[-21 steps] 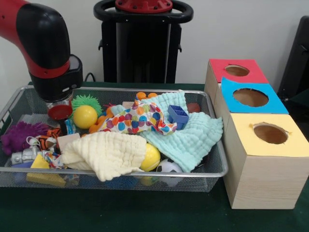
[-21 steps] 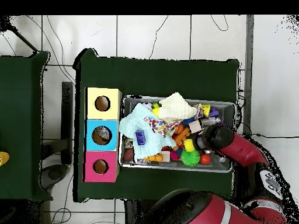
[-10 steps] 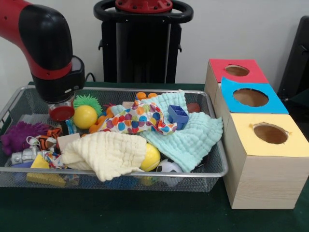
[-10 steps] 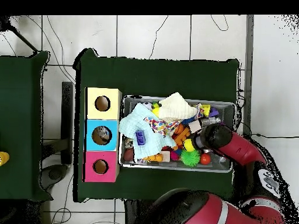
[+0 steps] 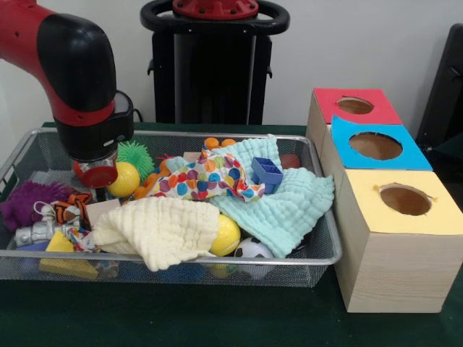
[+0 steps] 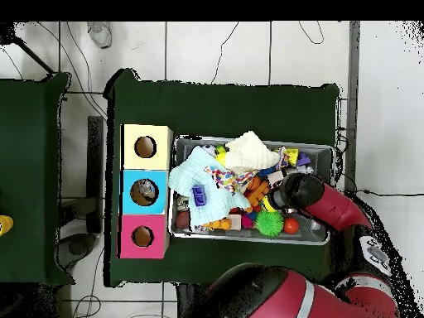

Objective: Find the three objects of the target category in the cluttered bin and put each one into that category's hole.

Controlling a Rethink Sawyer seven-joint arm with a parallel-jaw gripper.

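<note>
- Front view: wire basket [image 5: 325, 254] on a green desk [image 5: 217, 318], full of toys and cloths.
- Arm: red and black, coming down into the basket's left part; the gripper [image 5: 96, 173] sits low among the toys, showing a red round end with a black finger below it. Whether it is spread or pressed together cannot be told.
- Touching the gripper on its right: yellow ball [image 5: 127, 181], partly hidden by it.
- Just behind that ball: green spiky ball [image 5: 137, 155].
- Left of the gripper and lower: purple fuzzy toy [image 5: 25, 203].
- In front of the gripper: small silver figure [image 5: 37, 232], then a yellow block [image 5: 64, 260] at the basket's near wall.
- Right of the gripper: cream cloth [image 5: 163, 230], dotted cloth [image 5: 206, 177], mint cloth [image 5: 289, 206].
- On the mint cloth: blue plastic piece [image 5: 266, 172].
- Under the cream cloth's right edge: second yellow ball [image 5: 227, 236].
- Well to the right of the gripper, outside the basket: three wooden boxes in a row, each with a round hole: red box [image 5: 354, 105], blue box [image 5: 375, 146], yellow box [image 5: 405, 201].
- Overhead view: arm's end over the basket's side farthest from the boxes.
</note>
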